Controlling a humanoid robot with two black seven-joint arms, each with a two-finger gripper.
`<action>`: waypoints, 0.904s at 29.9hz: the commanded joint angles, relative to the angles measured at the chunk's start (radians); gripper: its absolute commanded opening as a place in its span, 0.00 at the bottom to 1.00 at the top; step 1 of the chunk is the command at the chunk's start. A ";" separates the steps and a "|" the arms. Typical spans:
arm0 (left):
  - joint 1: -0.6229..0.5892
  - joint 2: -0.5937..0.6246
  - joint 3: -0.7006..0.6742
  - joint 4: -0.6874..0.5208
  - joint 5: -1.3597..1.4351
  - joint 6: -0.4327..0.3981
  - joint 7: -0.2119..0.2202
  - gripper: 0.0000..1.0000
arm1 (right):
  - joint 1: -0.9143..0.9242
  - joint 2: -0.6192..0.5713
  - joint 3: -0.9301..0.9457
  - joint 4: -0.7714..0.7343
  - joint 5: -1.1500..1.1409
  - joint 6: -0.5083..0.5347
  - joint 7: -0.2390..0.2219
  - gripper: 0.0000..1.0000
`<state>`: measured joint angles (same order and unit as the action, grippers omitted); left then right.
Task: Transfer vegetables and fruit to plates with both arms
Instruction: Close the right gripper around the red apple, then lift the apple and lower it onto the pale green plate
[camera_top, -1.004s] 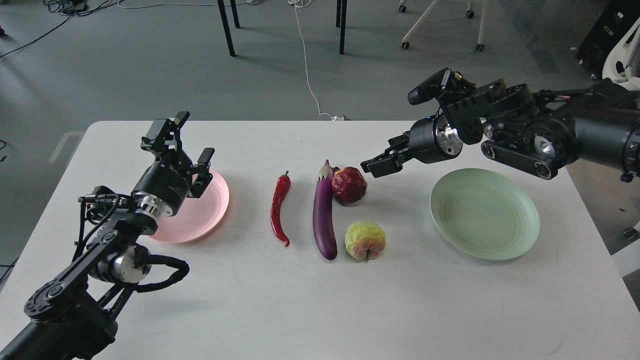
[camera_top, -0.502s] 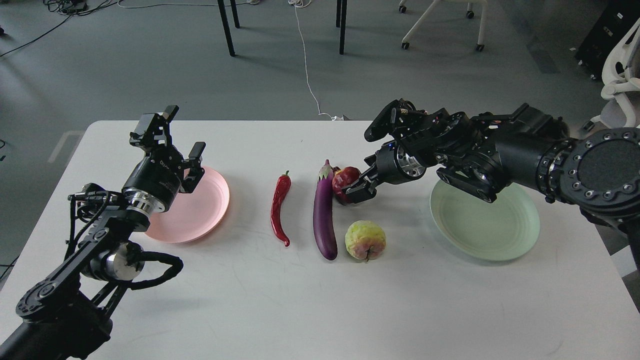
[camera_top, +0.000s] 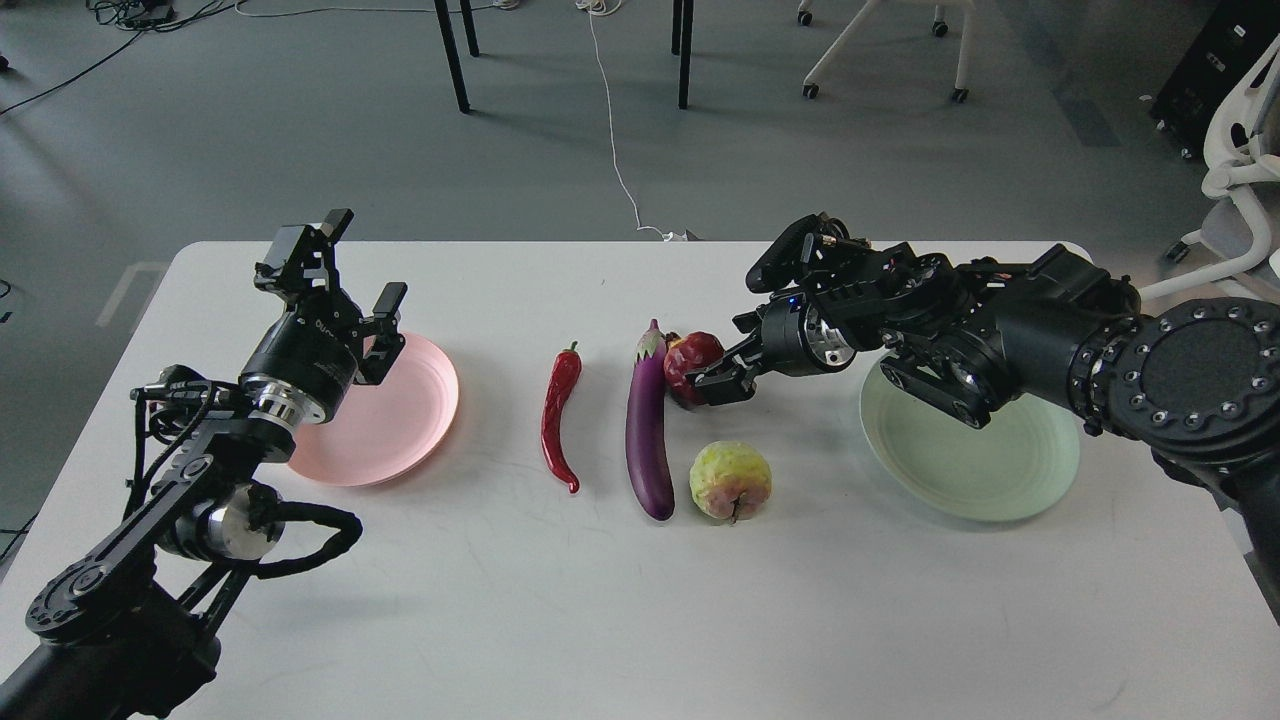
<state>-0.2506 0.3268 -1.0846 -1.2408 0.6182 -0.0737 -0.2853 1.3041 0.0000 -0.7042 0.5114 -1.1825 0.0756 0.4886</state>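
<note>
The dark red pomegranate (camera_top: 688, 358) sits on the table against the cap end of the purple eggplant (camera_top: 648, 425). My right gripper (camera_top: 722, 378) is down at the pomegranate's right side, its dark fingers set against it and hiding part of it; I cannot tell whether they grip it. The red chili pepper (camera_top: 558, 415) lies left of the eggplant. The bumpy yellow-green fruit (camera_top: 730, 482) sits in front of the pomegranate. My left gripper (camera_top: 362, 262) is open and empty above the far left edge of the pink plate (camera_top: 405, 425). The mint green plate (camera_top: 985, 465) lies under my right forearm.
The white table (camera_top: 620, 610) has bare surface at the front. Its far edge runs just behind the plates. Chair and table legs (camera_top: 452, 55) and a white cable (camera_top: 612, 130) are on the floor beyond.
My right arm came down and left from above the table to the pomegranate, then nearly stopped there. My left gripper shifted slightly left and back over the pink plate's edge.
</note>
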 joint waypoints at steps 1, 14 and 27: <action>0.001 0.005 0.000 -0.009 -0.003 0.000 0.000 0.99 | -0.020 0.000 0.018 0.001 0.010 -0.010 0.000 0.96; 0.002 0.014 0.000 -0.020 -0.011 0.000 0.002 0.99 | -0.048 0.000 0.026 0.013 0.038 -0.057 0.000 0.38; 0.004 0.018 0.000 -0.037 -0.011 0.000 0.002 0.99 | 0.174 -0.233 -0.013 0.277 0.012 -0.042 0.000 0.34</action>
<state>-0.2478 0.3448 -1.0846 -1.2768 0.6074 -0.0724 -0.2837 1.4046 -0.1337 -0.6939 0.7173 -1.1577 0.0304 0.4888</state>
